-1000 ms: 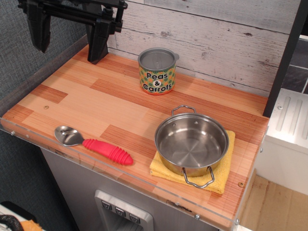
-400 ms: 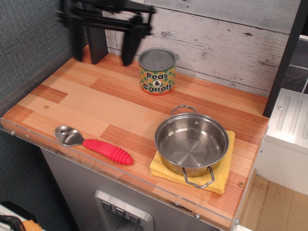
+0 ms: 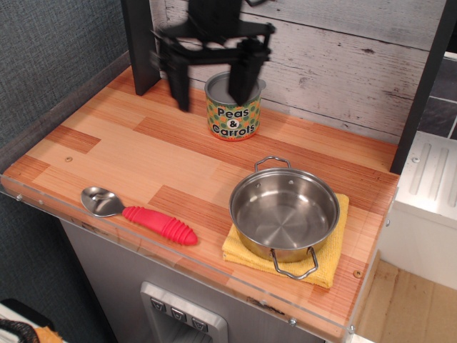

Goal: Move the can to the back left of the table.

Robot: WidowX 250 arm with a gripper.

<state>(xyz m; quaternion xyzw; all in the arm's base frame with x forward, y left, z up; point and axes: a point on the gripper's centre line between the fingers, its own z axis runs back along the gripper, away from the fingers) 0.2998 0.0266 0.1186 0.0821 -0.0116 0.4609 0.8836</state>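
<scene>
My gripper (image 3: 211, 84) over the can (image 3: 233, 107) at the table's (image 3: 143, 153) back, my jaws apart, one finger (image 3: 178, 82) left of it, nothing held

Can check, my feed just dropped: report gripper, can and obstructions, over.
Gripper open, blurred, at the can, not gripping. Peas & Carrots can upright at back centre of table. Back left corner holds only a dark post; steel pot and spoon sit up front.

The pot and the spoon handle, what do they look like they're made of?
The pot: apparently stainless steel, going by its shiny, mirror-like inside and wire loop handles. The spoon handle: probably silicone or soft plastic, being matte red and ribbed.
</scene>
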